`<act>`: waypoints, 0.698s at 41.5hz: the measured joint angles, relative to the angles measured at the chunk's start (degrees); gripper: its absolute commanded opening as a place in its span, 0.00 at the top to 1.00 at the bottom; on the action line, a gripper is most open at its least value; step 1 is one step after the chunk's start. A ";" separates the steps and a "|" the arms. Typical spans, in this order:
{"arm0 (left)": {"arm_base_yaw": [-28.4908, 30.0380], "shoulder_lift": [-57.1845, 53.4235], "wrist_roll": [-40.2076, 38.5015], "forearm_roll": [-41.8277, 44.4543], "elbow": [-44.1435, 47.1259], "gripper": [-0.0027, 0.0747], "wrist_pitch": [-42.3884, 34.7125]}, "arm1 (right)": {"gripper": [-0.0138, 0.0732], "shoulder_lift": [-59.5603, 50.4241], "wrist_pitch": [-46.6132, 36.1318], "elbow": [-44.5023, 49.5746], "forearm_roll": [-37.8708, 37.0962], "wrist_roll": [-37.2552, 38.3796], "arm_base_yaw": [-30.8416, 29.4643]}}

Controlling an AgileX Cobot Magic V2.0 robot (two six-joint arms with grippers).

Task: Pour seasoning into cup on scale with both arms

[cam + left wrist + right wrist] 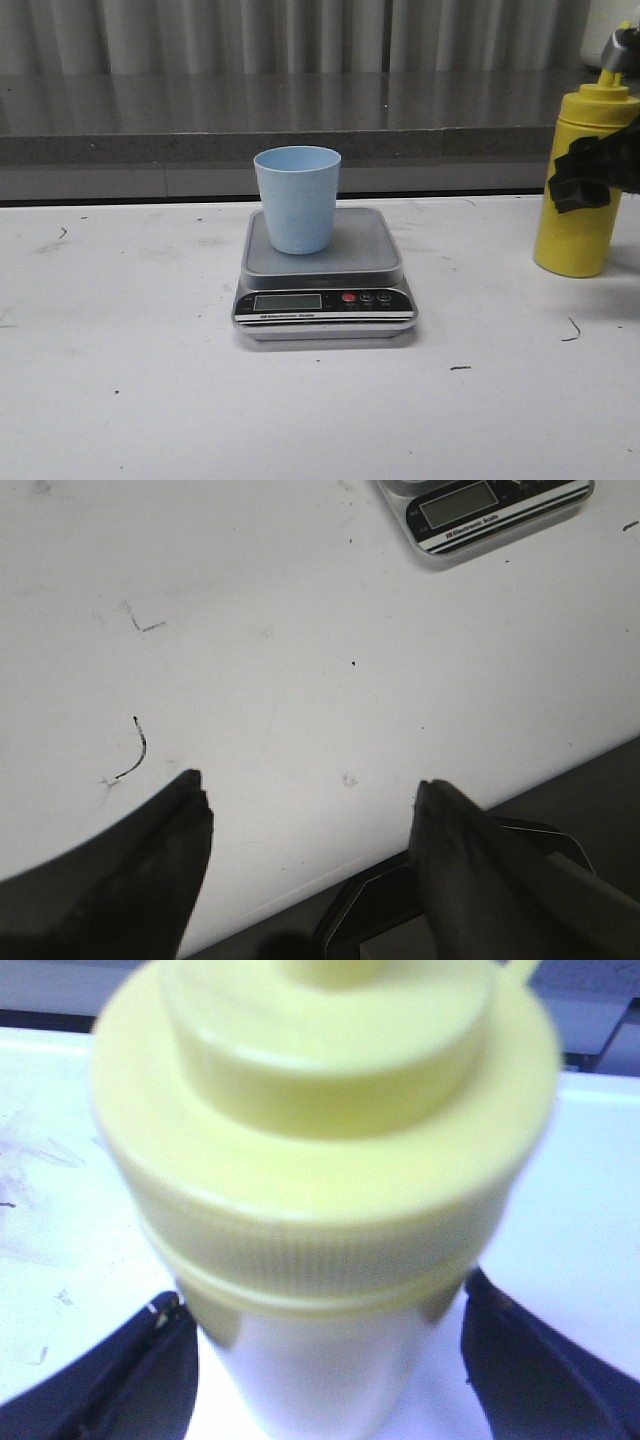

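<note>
Matt plastic cup, brushed-metal scale, glossy ribbed-capped plastic bottle.

One bit of print, and it sits on the scale, centre of the front view: a white strip along the front edge under the LCD display, with dark lettering too small to make out there. In the left wrist view, upper right of the frame, that strip on the scale seems to read "Electronic Scale", with the first characters blurred. The display is blank, the button marks are illegible.
</note>
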 measured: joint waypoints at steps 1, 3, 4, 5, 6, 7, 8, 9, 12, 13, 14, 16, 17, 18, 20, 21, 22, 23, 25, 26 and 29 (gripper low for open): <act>0.00 0.00 0.00 0.00 0.00 0.41 0.00 | 0.19 -1.58 1.62 0.48 0.00 0.85 0.00; 0.00 0.00 0.00 0.00 0.00 0.41 0.00 | 0.19 -4.03 4.63 1.23 0.09 2.16 0.38; 0.00 0.00 0.00 0.00 0.00 0.41 0.00 | 0.19 -5.74 7.08 1.40 0.21 2.91 0.61; 0.00 0.00 0.00 0.00 0.00 0.41 0.00 | 0.19 -6.64 9.00 1.69 0.21 3.23 0.99; 0.00 0.00 0.00 0.00 0.00 0.41 0.00 | 0.19 -8.43 11.07 1.81 0.21 3.78 1.58; 0.00 0.00 0.00 0.00 0.00 0.41 0.00 | 0.19 -10.24 13.89 1.89 0.30 4.07 2.15; 0.00 0.00 0.00 0.00 0.00 0.41 0.00 | 0.19 -11.65 16.06 2.04 0.45 4.18 2.99; 0.00 0.00 0.00 0.00 0.00 0.41 0.00 | 0.19 -13.08 18.22 2.04 0.45 4.34 3.67; 0.00 0.00 0.00 0.00 0.00 0.41 0.00 | 0.19 -17.91 25.53 2.04 1.24 4.45 6.10; 0.00 0.00 0.00 0.00 0.00 0.41 0.00 | 0.19 -19.78 28.41 2.04 1.55 4.55 6.88; 0.00 0.00 0.00 0.00 0.00 0.41 0.00 | 0.19 -21.15 30.56 2.04 1.88 4.55 7.90; 0.00 0.00 0.00 0.00 0.00 0.41 0.00 | 0.19 -24.16 36.15 2.04 2.18 4.55 9.52; 0.00 0.00 0.00 0.00 0.00 0.41 0.00 | 0.19 -25.33 37.55 2.04 2.34 4.55 10.15; 0.00 0.00 0.00 0.00 0.00 0.41 0.00 | 0.19 -26.83 40.90 2.04 2.48 4.55 10.71; 0.00 0.00 0.00 0.00 0.00 0.41 0.00 | 0.19 -28.90 44.04 2.04 2.88 4.57 11.79; 0.00 0.00 0.00 0.00 0.00 0.41 0.00 | 0.19 -30.18 46.96 2.04 3.02 4.57 12.12; 0.00 0.00 0.00 0.00 0.00 0.41 0.00 | 0.19 -31.11 48.58 2.04 3.16 4.57 12.45; 0.00 0.00 0.00 0.00 0.00 0.41 0.00 | 0.19 -32.02 49.63 2.04 3.29 4.57 12.74; 0.00 -0.02 0.00 0.00 0.00 0.41 0.00 | 0.19 -34.10 53.37 2.09 3.72 4.57 13.17; 0.00 -0.02 0.00 0.00 0.00 0.41 0.00 | 0.19 -35.00 54.62 2.18 4.01 4.57 13.29; 0.00 -0.02 0.00 0.00 0.00 0.41 0.00 | 0.19 -38.14 58.65 2.32 4.83 4.67 13.88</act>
